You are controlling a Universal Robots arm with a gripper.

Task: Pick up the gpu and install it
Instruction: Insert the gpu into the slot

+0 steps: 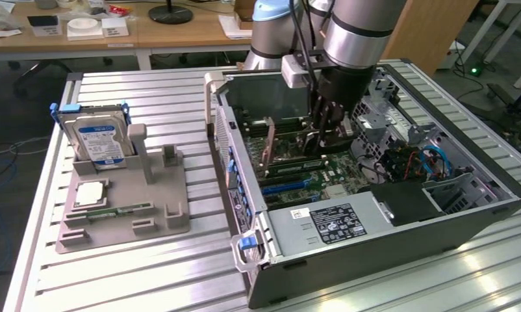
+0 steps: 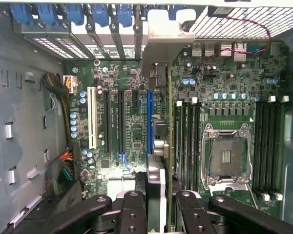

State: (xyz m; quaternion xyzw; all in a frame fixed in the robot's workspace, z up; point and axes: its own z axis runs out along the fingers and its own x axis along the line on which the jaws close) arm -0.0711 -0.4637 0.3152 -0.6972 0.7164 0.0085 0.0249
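I'm seeing the gripper [image 2: 158,204] clamping the one gpu [image 2: 163,53] edge-on between its two fingers, over the motherboard [image 2: 224,87]. One hard drive [image 1: 100,140] is standing on the exterior view's left.

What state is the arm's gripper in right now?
Gripper: closed, holding the thin, dark green-black gpu card with its silver metal end bracket.
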